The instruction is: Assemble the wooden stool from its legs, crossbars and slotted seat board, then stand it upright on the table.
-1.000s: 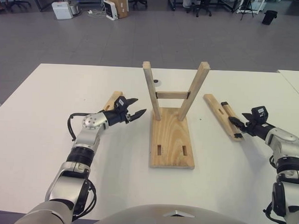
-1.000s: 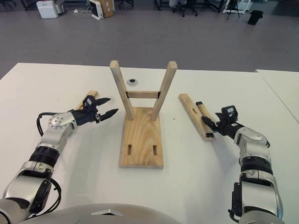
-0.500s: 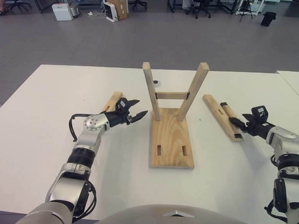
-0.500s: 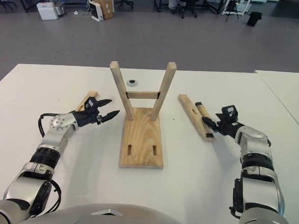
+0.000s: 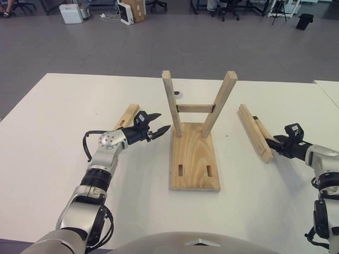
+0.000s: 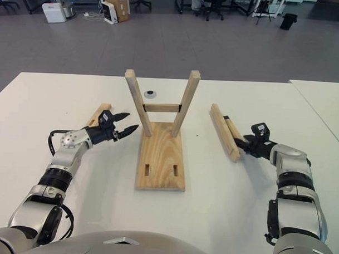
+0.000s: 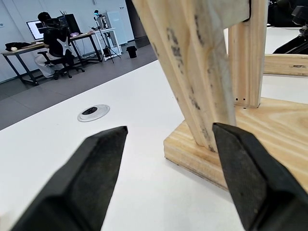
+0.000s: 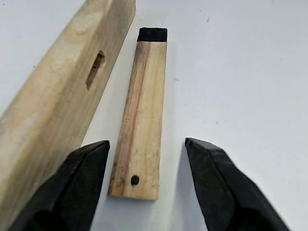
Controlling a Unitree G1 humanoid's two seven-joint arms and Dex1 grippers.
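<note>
Seat board [image 5: 195, 161] flat on the table [image 5: 58, 128] with 2 legs [image 5: 171, 102] and 1 crossbar [image 5: 195, 108] standing slotted at its far end, left claw [image 5: 161, 122] open just beside the left leg's base, right claw [image 8: 146, 143] open astride the near end of a loose crossbar [image 8: 144, 96] beside a loose leg [image 8: 62, 96].

The loose leg [image 5: 253, 132] has swung closer to the crossbar [image 8: 142, 106] by the right gripper [image 8: 147, 142].

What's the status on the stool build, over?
Both open: left gripper by a standing leg, right gripper straddling the loose crossbar end. Seat board flat, two slots empty. Loose leg close beside crossbar.
</note>
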